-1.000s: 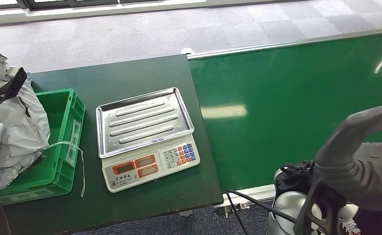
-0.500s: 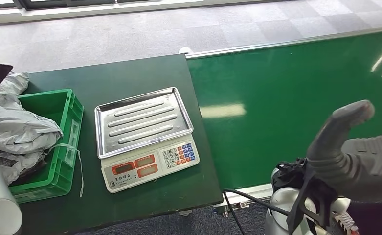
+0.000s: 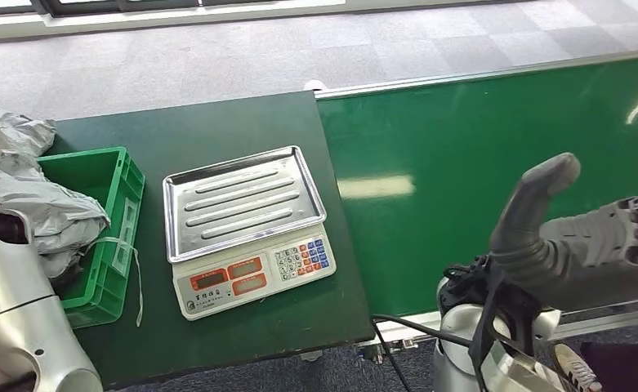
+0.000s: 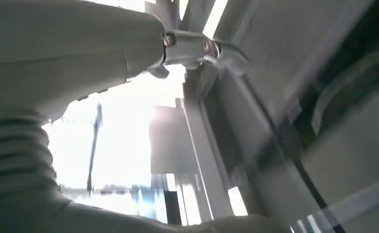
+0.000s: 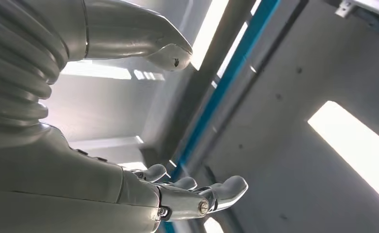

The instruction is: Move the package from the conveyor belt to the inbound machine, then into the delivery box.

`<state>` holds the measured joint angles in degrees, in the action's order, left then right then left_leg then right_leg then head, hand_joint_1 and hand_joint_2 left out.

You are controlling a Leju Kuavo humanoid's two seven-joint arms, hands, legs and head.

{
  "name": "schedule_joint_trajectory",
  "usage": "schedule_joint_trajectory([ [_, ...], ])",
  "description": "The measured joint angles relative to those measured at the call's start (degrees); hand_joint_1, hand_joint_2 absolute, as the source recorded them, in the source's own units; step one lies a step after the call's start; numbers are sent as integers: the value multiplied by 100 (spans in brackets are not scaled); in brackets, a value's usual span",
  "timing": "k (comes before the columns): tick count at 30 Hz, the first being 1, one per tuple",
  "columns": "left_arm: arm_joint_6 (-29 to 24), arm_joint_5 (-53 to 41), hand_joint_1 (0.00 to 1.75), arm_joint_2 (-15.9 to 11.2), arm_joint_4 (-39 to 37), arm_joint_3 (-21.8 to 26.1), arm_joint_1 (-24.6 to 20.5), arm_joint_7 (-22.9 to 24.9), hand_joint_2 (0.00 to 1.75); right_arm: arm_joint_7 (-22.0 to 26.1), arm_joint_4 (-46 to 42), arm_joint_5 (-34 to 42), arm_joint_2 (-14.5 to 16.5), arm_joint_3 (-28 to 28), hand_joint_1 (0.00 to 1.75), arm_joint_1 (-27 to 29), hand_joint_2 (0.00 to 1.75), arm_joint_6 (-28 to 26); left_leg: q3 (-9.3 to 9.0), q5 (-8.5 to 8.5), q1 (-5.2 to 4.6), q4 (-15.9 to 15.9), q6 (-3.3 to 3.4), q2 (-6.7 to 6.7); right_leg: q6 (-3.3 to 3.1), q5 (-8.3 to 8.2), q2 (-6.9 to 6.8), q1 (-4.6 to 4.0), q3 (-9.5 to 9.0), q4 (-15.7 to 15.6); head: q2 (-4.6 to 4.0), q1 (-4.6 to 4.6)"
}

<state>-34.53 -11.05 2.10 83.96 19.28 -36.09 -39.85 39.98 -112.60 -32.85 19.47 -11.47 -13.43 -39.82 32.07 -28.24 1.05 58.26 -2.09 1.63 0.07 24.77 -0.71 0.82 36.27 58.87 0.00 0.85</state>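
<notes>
**Package lies in the delivery box**

The green conveyor belt (image 3: 495, 163) is seen at right, beside the dark table (image 3: 217, 131). The scale (image 3: 246, 229) is set mid-table. The crumpled grey package (image 3: 29, 208) is lodged in the green box (image 3: 107, 237) at left. The right hand (image 3: 568, 237) is spread, grasping nothing; the left hand (image 4: 56, 97) is released too.

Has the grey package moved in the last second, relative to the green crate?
Yes. The grey package, earlier held high over the green crate's left side, has come down and now lies slumped in the crate, draped over its left rim.
</notes>
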Motion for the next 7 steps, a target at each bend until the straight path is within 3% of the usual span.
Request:
schedule_joint_trajectory([
  [5, 1243, 211, 0, 228, 1131, -1628, 1029, 214, 175, -2, 274, 1285, -221, -707, 0, 187, 175, 23, 12, -8, -9, 0, 9, 0, 8, 5, -4, 9, 4, -3, 0, -1],
  [7, 1595, 246, 0, 255, 1341, -1970, 1254, 167, 175, 0, 327, 1463, -306, -888, 0, 215, 175, 91, 14, -10, -9, 0, 11, 3, 9, 6, -5, 10, 7, -4, 0, -1],
])
